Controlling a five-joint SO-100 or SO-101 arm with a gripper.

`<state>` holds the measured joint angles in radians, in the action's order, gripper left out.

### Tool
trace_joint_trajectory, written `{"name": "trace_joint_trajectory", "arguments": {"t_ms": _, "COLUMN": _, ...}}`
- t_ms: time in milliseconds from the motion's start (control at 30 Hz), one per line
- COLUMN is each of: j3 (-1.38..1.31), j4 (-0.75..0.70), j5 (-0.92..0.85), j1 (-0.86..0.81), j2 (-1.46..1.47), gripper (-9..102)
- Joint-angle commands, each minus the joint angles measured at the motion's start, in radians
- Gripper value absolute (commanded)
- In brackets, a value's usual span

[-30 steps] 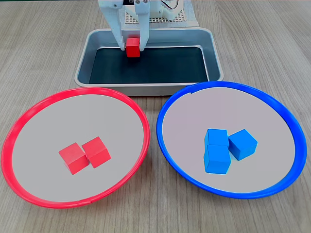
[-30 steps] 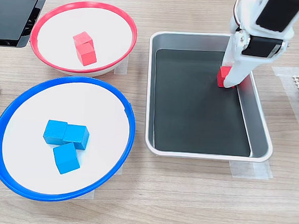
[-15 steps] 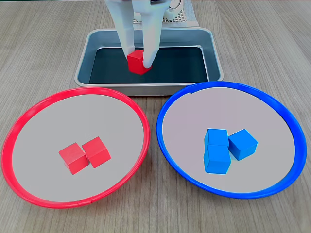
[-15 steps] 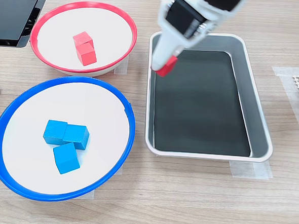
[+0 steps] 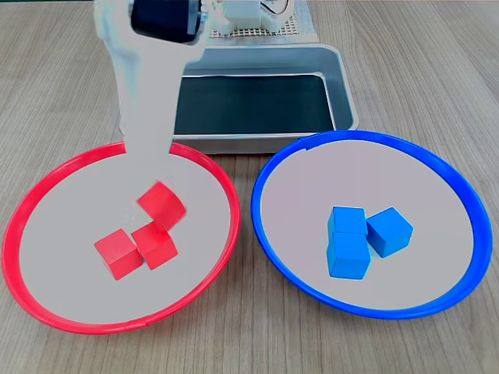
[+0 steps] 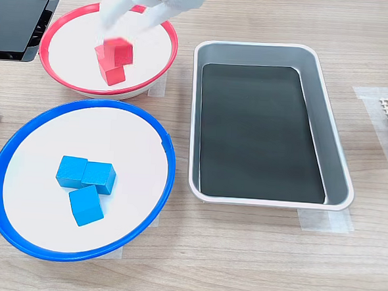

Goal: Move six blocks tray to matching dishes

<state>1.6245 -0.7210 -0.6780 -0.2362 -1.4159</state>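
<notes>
One matte red cube [image 5: 162, 204] is falling from the white claw [image 6: 123, 41] above the red-rimmed dish [image 5: 47, 187].

I find no legible text, label, brand, number or sign in either fixed view, none that I can read on the blocks, the dishes, the tray, the arm or the wooden table.

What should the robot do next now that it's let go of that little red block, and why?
Probably move the end effector away. The small red cube it has let go of is already falling into the round red-rimmed dish, just above the two red cubes lying there. The silver metal tray looks bare, and three blue cubes sit in the blue-rimmed dish.
</notes>
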Motion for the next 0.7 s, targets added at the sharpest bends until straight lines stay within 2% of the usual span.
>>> {"name": "trace_joint_trajectory", "arguments": {"t_ms": 0, "j3": 0.015, "j4": 0.02, "j5": 0.026, "j1": -0.014, "j2": -0.06, "gripper": 27}}
{"name": "trace_joint_trajectory", "arguments": {"t_ms": 67, "j3": 0.038, "j4": 0.023, "j5": 0.014, "j1": -0.015, "j2": -0.086, "gripper": 23}}
{"name": "trace_joint_trajectory", "arguments": {"t_ms": 133, "j3": 0.077, "j4": 0.034, "j5": 0.006, "j1": -0.006, "j2": -0.137, "gripper": 8}}
{"name": "trace_joint_trajectory", "arguments": {"t_ms": 200, "j3": 0.149, "j4": 0.032, "j5": 0.058, "j1": 0.009, "j2": -0.225, "gripper": 4}}
{"name": "trace_joint_trajectory", "arguments": {"t_ms": 300, "j3": 0.324, "j4": 0.055, "j5": 0.313, "j1": 0.049, "j2": -0.436, "gripper": 0}}
{"name": "trace_joint_trajectory", "arguments": {"t_ms": 433, "j3": 0.696, "j4": 0.044, "j5": 0.629, "j1": 0.149, "j2": -0.884, "gripper": 0}}
{"name": "trace_joint_trajectory", "arguments": {"t_ms": 533, "j3": 0.954, "j4": -0.061, "j5": 0.689, "j1": 0.212, "j2": -1.235, "gripper": 0}}
{"name": "trace_joint_trajectory", "arguments": {"t_ms": 667, "j3": 1.12, "j4": -0.178, "j5": 0.68, "j1": 0.206, "j2": -1.488, "gripper": 0}}
